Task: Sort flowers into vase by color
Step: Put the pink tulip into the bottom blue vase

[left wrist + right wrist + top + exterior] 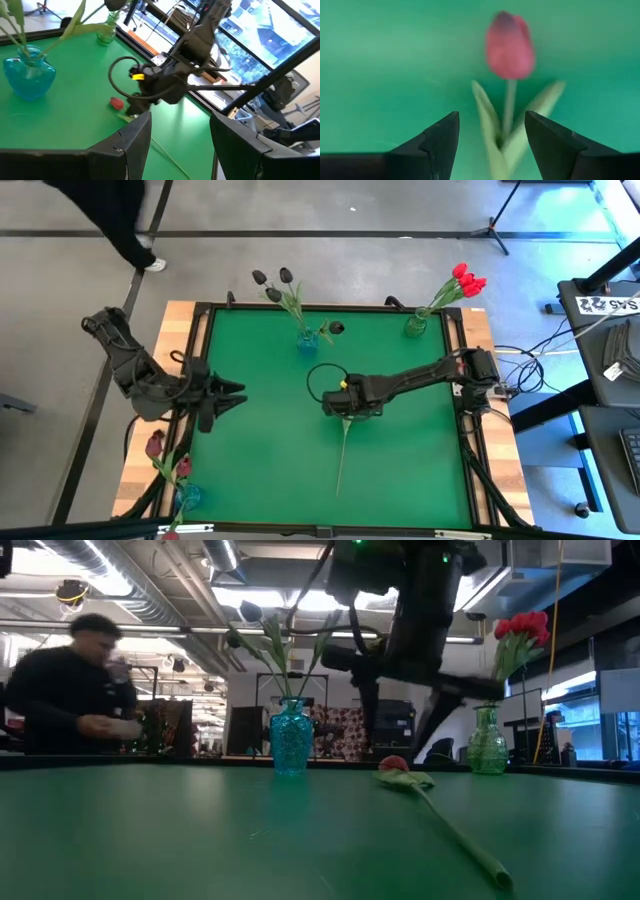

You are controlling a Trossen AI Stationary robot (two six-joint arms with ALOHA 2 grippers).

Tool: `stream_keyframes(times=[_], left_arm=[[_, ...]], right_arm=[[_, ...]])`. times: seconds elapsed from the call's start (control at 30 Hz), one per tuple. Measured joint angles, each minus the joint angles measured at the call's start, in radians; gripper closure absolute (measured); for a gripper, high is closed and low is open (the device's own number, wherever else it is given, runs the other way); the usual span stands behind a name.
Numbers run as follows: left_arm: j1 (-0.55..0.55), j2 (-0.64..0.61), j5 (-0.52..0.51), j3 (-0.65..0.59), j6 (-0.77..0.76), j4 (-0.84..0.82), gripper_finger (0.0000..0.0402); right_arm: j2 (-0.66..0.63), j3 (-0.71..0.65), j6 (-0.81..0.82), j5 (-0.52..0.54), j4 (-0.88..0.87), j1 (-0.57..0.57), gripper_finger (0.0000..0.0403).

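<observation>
On the green table (400,450) one red tulip (510,47) lies flat, alone in the middle. Its head points toward the far side and its long thin stem (342,460) runs back toward the near edge. The right gripper (492,132) hangs directly above this flower, over the leaves just below the head. Its two dark fingers (437,137) stand apart, one on each side of the stem, and they do not close on anything. From the low view I cannot tell if the fingers touch the table or are a little above it.

The left gripper (180,137) waits at the left edge of the table, well apart from the lying tulip. Its fingers are also spread and hold nothing.

There are three vases. A blue vase (307,338) stands at the far edge, near the middle, and holds black tulips (273,284). A green vase (415,326) stands at the far right corner and holds a bunch of red tulips (466,280). A second blue vase (188,497) stands at the near left corner, on the green surface, with dark maroon tulips (156,444) in it.

Behind the table a person in dark clothes (70,690) stands on the left side of the room.
</observation>
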Motion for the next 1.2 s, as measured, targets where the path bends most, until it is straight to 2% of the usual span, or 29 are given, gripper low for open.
stream_keyframes(times=[0.1, 0.23, 0.37, 0.53, 0.6, 0.73, 0.83, 1.03, 1.1, 1.2], left_arm=[[-0.05, -0.001, -0.025, 0.0, -0.003, 0.001, 0.0205], [-0.104, -0.001, -0.057, 0.0, -0.024, 0.001, 0.0205], [-0.154, -0.001, -0.086, -0.001, -0.025, 0.014, 0.0205], [-0.197, -0.001, -0.112, -0.001, 0.037, 0.057, 0.0216], [-0.2, 0.0, -0.101, -0.001, 0.036, 0.068, 0.0219], [-0.196, 0.024, -0.119, -0.001, 0.064, 0.12, 0.022], [-0.171, 0.044, -0.114, -0.002, 0.084, 0.177, 0.022], [-0.045, 0.097, 0.021, -0.002, 0.098, 0.24, 0.0192], [0.012, 0.126, 0.076, -0.002, 0.157, 0.292, 0.0176], [0.066, 0.194, 0.132, -0.002, 0.361, 0.398, 0.0159]], right_arm=[[0.0, -0.046, -0.019, 0.034, 0.105, 0.0, 0.0177], [0.034, -0.078, -0.038, 0.033, 0.116, 0.0, 0.0206], [0.058, -0.079, -0.057, 0.042, 0.135, 0.001, 0.0265], [0.069, -0.071, -0.067, 0.063, 0.141, 0.002, 0.0367], [0.072, -0.041, -0.111, 0.098, 0.173, 0.008, 0.039], [0.021, 0.062, -0.231, 0.195, 0.181, 0.032, 0.0384], [-0.021, 0.171, -0.37, 0.306, 0.177, 0.078, 0.0395], [-0.071, 0.426, -0.775, 0.525, 0.222, 0.191, 0.0393], [-0.071, 0.478, -0.87, 0.556, 0.263, 0.218, 0.0397], [-0.07, 0.516, -0.982, 0.561, 0.384, 0.254, 0.0395]])
